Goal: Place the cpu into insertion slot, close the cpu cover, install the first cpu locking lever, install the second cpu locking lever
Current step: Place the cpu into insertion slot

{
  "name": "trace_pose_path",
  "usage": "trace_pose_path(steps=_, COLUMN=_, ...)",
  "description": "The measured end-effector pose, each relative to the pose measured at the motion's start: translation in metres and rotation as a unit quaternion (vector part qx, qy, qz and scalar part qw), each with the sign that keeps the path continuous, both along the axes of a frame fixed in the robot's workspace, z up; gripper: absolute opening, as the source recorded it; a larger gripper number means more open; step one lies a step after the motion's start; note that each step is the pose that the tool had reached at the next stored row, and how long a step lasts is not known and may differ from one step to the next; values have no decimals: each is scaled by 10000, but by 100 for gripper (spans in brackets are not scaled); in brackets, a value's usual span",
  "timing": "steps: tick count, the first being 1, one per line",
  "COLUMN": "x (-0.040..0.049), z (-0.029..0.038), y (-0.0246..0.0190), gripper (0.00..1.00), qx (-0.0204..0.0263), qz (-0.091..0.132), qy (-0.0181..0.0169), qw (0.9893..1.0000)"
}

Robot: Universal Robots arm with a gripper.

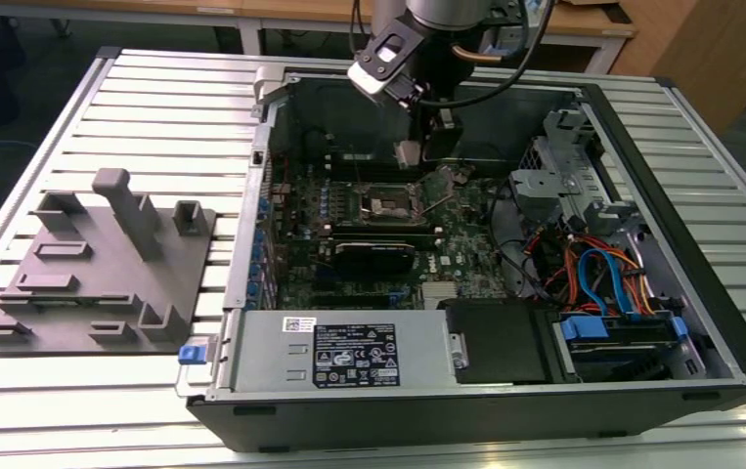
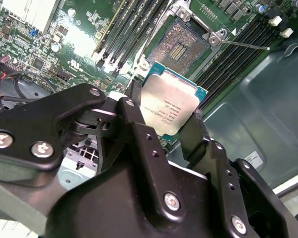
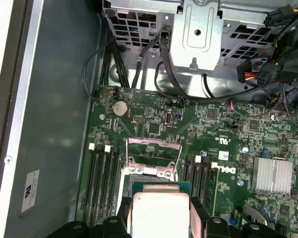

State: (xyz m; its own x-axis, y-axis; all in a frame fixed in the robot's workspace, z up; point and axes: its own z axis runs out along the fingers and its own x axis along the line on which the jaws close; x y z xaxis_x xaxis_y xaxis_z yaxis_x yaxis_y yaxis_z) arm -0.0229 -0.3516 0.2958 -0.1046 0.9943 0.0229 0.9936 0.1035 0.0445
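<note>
My gripper point(image 2: 166, 111) is shut on the cpu point(image 2: 170, 105), a flat silver-topped chip with a green edge, gripped by two opposite sides between black fingers point(image 2: 196, 130). In the exterior view the gripper point(image 1: 411, 156) hangs inside the open computer case, just behind and above the insertion slot point(image 1: 386, 202). The slot point(image 2: 183, 47) lies open, with its dark contact field bare. The cpu cover point(image 3: 154, 149) stands tilted up at the slot's right side. A thin locking lever point(image 2: 244, 45) sticks out free beside the slot. The cpu point(image 3: 160, 214) is clear of the board.
Black memory slots point(image 3: 100, 178) flank the socket on both sides. A metal drive cage point(image 1: 568, 181) and coloured cables point(image 1: 594, 274) fill the case at the exterior view's right. The power supply point(image 1: 333, 352) sits at the front. A grey fixture plate point(image 1: 99, 274) lies outside on the slatted table.
</note>
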Motion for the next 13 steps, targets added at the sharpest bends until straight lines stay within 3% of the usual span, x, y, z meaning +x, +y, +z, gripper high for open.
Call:
trace_pose_path(steps=4, x=0, z=-9, y=0, gripper=54, qx=-1, qz=-287, qy=0, qw=9996)
trace_pose_path(steps=9, x=0, z=-23, y=0, gripper=54, qx=-3, qz=-706, qy=0, qw=9975)
trace_pose_path(steps=13, x=0, z=-25, y=0, gripper=54, qx=-2, qz=-765, qy=0, qw=9971)
